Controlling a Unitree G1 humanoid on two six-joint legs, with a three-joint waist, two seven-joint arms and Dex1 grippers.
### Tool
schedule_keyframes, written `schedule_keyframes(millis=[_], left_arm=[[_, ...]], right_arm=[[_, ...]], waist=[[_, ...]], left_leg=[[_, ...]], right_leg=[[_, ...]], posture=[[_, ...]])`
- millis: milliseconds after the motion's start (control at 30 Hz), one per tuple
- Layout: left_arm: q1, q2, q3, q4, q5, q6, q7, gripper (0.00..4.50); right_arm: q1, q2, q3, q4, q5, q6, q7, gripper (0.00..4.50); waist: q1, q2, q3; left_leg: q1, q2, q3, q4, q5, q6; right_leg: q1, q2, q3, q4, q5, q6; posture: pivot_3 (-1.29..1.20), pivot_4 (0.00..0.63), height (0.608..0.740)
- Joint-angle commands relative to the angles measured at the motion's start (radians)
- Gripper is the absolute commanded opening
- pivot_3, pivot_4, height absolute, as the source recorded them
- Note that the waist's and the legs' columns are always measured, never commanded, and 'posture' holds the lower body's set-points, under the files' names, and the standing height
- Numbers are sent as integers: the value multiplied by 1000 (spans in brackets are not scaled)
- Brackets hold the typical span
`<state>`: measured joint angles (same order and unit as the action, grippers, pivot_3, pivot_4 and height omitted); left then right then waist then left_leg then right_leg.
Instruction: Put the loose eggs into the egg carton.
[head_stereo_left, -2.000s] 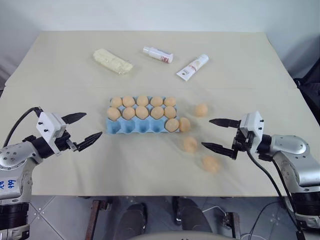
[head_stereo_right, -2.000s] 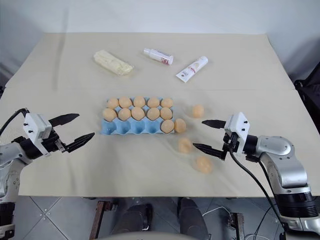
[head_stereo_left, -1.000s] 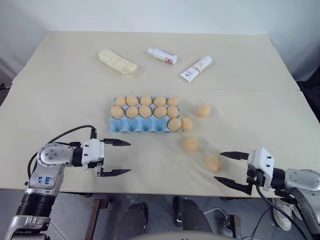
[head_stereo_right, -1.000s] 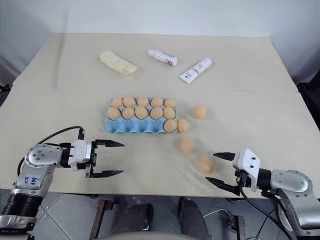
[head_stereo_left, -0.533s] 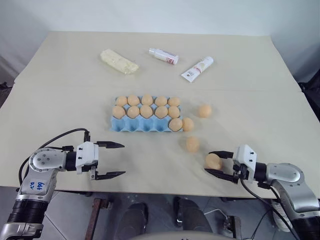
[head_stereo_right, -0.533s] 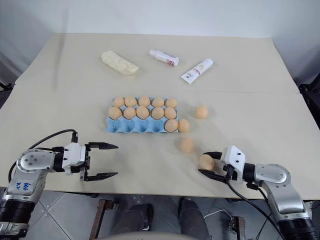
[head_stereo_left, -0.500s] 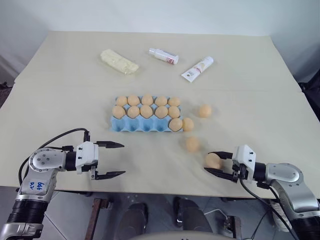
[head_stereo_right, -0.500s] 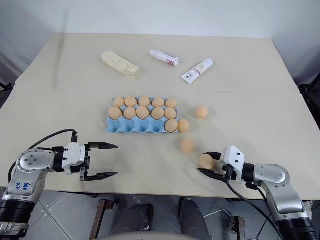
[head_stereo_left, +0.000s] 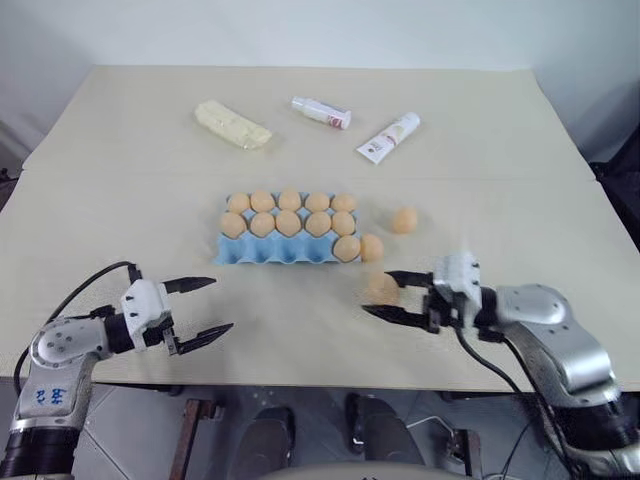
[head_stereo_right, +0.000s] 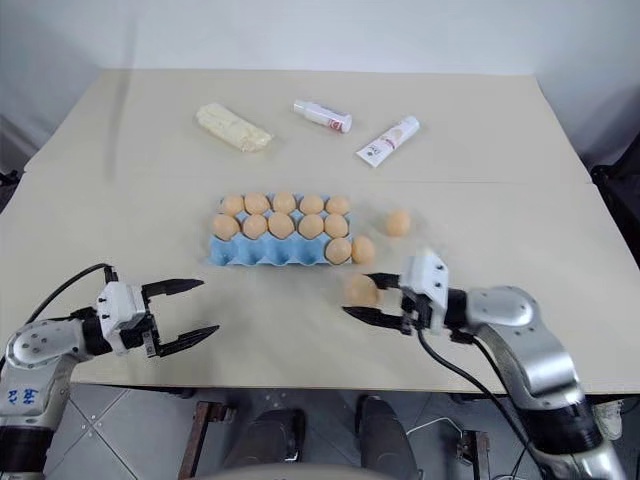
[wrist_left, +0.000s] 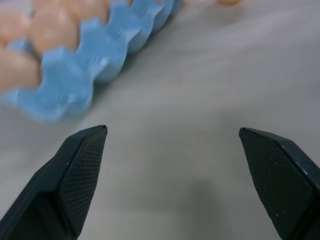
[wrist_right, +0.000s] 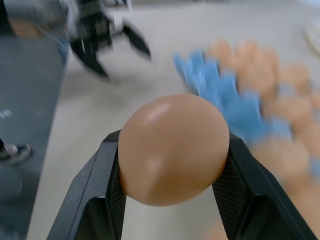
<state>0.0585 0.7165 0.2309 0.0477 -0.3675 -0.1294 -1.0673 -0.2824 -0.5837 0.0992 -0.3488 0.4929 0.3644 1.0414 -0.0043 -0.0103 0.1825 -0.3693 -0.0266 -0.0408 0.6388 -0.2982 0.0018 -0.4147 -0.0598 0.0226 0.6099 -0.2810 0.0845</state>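
The light blue egg carton (head_stereo_left: 262, 253) lies mid-table. Eggs fill its two far rows and one front cup at the right end (head_stereo_left: 347, 248). One loose egg (head_stereo_left: 371, 247) rests against the carton's right end and another (head_stereo_left: 404, 220) lies further right. My right gripper (head_stereo_left: 378, 294) is shut on a third egg (wrist_right: 172, 147), holding it above the table just right of the carton's front corner. Whatever lies on the table right under it is hidden. My left gripper (head_stereo_left: 217, 305) hangs open and empty near the front edge, left of the carton (wrist_left: 95, 55).
A pale yellow packet (head_stereo_left: 232, 124), a white bottle (head_stereo_left: 320, 111) and a white tube (head_stereo_left: 388, 137) lie at the far side of the table. The table's front edge runs close below both grippers.
My right gripper has shut on the nearest egg, lifted it and carried it left towards the carton. My left gripper has drawn back to the left, still open.
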Motion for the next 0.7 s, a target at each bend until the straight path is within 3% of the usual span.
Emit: schedule_keyframes(millis=[33,200,367,600,700], left_arm=[[39,5,55,-23,-17,0,27,4500],[71,10,89,-22,-10,-7,50,4500],[102,5,112,-48,-16,-7,66,4500],[131,-8,113,-92,-18,0,88,4500],[106,-9,99,-103,-21,16,96,4500]], right_arm=[[-164,90,81,80,-37,7,-26,1951],[-374,234,201,351,-213,-80,-86,1951],[-417,269,211,498,-283,-182,-79,1951],[-425,277,181,515,-283,-208,-66,4348],[-387,244,151,421,-238,-190,-34,4466]], waist=[[-2,0,0],[-1,0,0],[1,-1,-1],[-15,-1,-1],[-23,-1,-1]], left_leg=[[0,0,0,0,0,0],[-1,0,0,-1,0,0],[-6,-2,0,-1,-1,0],[-11,-2,2,-1,-1,0],[-11,-2,2,-1,0,-1]], right_leg=[[0,0,0,0,0,0],[-2,0,-1,1,0,-1],[-7,-1,-2,1,0,-1],[-14,-1,-1,5,0,-1],[-14,-1,-2,4,0,-1]], posture=[[0,150,740],[0,150,740],[0,150,740],[0,150,740],[0,150,740]])
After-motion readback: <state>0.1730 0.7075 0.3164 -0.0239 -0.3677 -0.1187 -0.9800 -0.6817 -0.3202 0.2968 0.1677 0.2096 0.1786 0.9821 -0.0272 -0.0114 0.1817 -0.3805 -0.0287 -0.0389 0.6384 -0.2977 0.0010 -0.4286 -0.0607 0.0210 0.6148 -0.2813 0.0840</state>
